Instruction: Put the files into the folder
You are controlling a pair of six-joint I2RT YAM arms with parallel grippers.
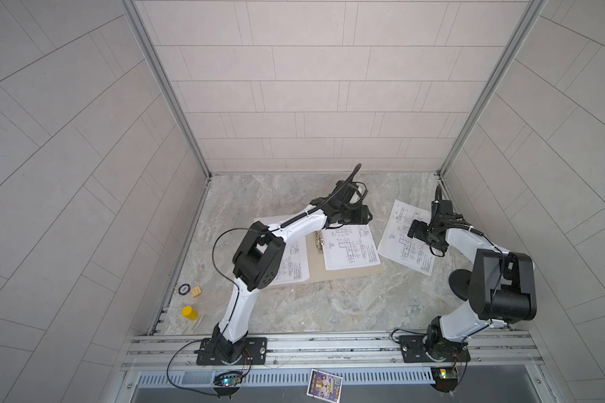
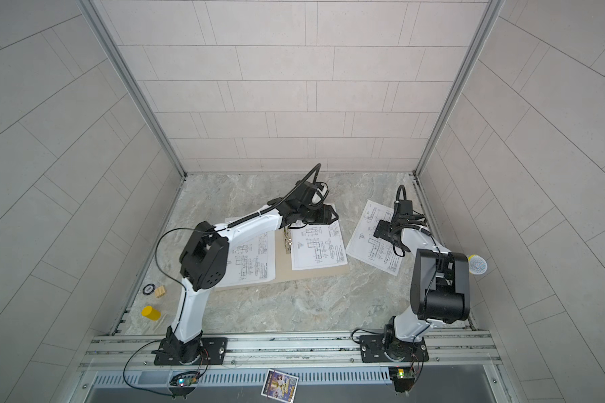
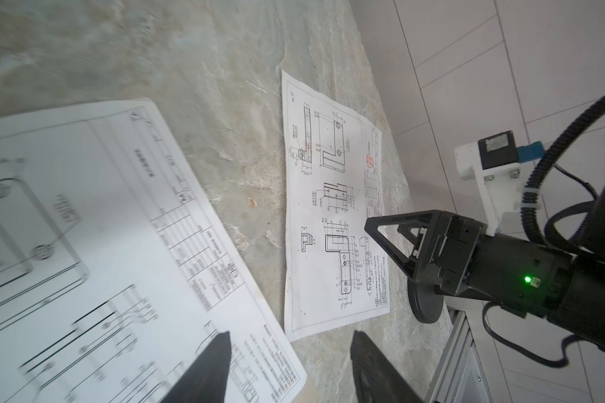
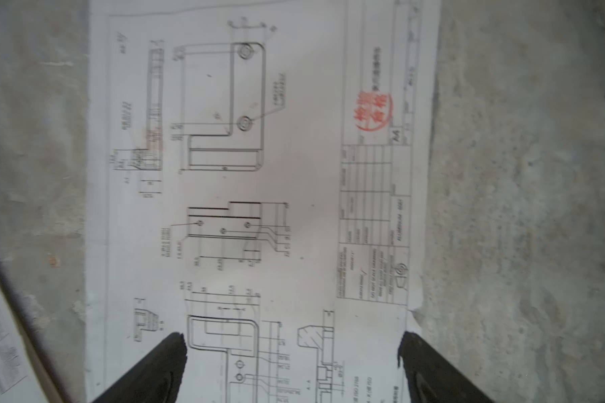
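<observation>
The tan folder [image 1: 350, 275] [image 2: 315, 274] lies open on the marble table, with a metal clip [image 1: 318, 240] at its spine. One file [image 1: 350, 247] [image 2: 316, 247] [image 3: 84, 244] rests on its right half. Another file [image 1: 294, 265] [image 2: 252, 258] rests on the left half, partly hidden by my left arm. A third file [image 1: 399, 251] [image 2: 367, 240] [image 3: 336, 209] [image 4: 259, 174] lies loose on the table to the right. My left gripper [image 1: 355, 218] [image 2: 323, 216] [image 3: 290, 349] hangs open over the folder's far right corner, holding nothing. My right gripper [image 1: 418, 228] [image 2: 381, 230] [image 4: 290, 345] stands wide open just above the loose file.
A yellow cylinder [image 1: 189, 313], a wooden block [image 1: 196, 291] and a round chip [image 1: 183, 289] sit by the left wall. A black disc [image 1: 460, 284] [image 3: 428, 300] lies near the right arm. A colourful card [image 1: 323, 382] is on the front rail. Tiled walls enclose three sides.
</observation>
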